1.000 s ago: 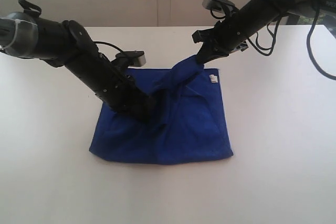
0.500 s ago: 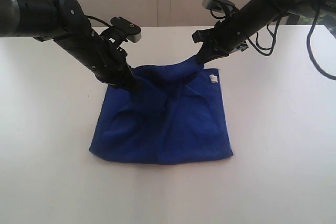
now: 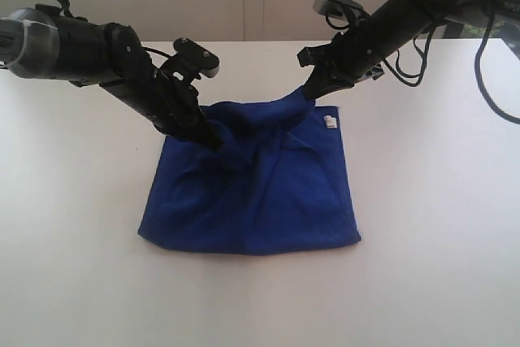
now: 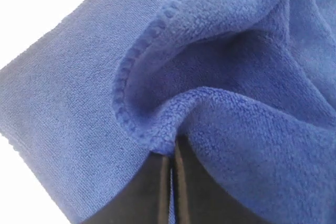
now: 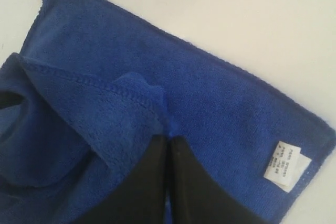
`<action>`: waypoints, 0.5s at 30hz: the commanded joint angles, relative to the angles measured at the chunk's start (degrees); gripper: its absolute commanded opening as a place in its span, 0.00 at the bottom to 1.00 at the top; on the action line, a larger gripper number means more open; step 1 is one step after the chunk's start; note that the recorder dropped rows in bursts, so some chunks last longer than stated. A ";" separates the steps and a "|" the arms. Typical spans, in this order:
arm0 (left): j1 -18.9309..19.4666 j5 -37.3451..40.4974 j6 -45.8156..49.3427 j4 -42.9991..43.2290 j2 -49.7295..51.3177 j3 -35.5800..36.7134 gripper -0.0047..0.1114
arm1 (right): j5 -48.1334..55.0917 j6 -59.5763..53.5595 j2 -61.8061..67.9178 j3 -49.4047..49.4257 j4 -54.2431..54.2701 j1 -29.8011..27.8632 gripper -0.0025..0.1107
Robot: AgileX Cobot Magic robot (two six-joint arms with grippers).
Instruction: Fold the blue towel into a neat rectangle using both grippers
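Two grips on towel (image 3: pixel 252 193) far edge, left gripper (image 3: pixel 213 142) fingers (image 4: pixel 149 192) clamped on it at left, right gripper (image 3: pixel 309 91) clamped at right, white bench (image 3: pixel 422 241)

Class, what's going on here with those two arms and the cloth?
Two robot arms are folding a blue towel on a white table. The left hand and the right hand are each shut on a pinch of its edge, holding that edge lifted between them while the rest lies flat. A white tag shows near the right hand. The fold is not yet laid down.
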 commanded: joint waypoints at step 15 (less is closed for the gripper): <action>1.07 6.75 -2.32 -0.19 -2.30 -0.14 0.51 | 1.29 -0.06 -0.03 0.25 0.27 -0.13 0.02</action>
